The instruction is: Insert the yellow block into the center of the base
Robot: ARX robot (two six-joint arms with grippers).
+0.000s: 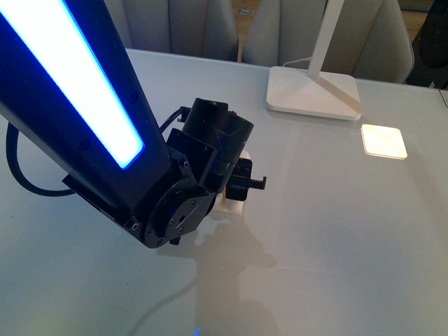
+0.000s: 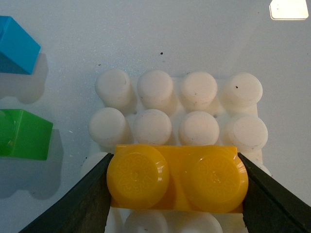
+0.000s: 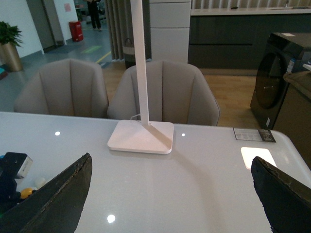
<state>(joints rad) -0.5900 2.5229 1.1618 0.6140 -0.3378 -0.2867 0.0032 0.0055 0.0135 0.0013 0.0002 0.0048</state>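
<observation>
Your left claw is clamped on the yellow block, with one dark finger at each short end and the studs facing the camera. The block lies over the base, with two stud rows bare beyond it. You cannot tell if it is seated. A blue brick and a green brick lie on the surface beside the base. Your right claw gapes wide, holding nothing.

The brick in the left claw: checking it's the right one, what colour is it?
Yellow-orange; the yellow block shows best in the left wrist view.
</observation>
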